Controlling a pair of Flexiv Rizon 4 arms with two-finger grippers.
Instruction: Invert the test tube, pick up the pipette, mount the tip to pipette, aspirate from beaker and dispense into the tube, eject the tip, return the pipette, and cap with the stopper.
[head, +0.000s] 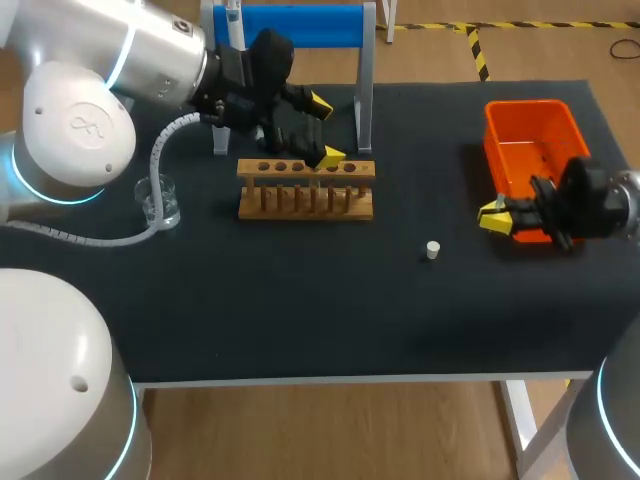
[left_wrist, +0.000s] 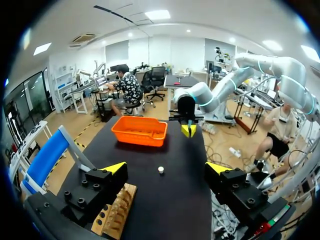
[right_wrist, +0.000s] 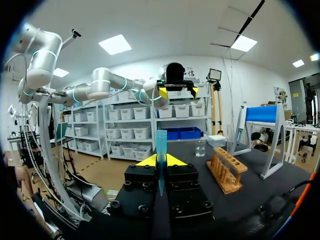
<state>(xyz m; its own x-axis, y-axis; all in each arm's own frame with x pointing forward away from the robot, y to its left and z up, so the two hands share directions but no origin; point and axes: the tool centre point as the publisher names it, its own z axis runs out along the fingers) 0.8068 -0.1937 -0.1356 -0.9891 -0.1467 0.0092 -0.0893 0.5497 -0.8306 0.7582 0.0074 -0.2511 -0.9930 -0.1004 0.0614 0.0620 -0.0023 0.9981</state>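
My left gripper (head: 325, 130) hangs open well above the wooden tube rack (head: 305, 188), with nothing between its fingers. In the left wrist view the rack (left_wrist: 116, 216) lies under the open left gripper (left_wrist: 166, 172), and the small white stopper (left_wrist: 160, 170) sits further ahead on the mat. My right gripper (head: 495, 216) stands by the orange bin (head: 530, 125), shut on a blue pipette tip (right_wrist: 160, 145) that sticks up between its fingers (right_wrist: 142, 161). The stopper (head: 432, 250) lies between rack and bin. A glass beaker (head: 158, 200) stands left of the rack. The pipette (head: 233, 18) hangs on the blue stand (head: 300, 25).
The stand's metal legs (head: 365, 100) rise right behind the rack, close to my left gripper. Seen from the right wrist, the rack (right_wrist: 227, 172) and beaker (right_wrist: 200, 148) stand ahead across the mat. Open black mat stretches along the table's front edge.
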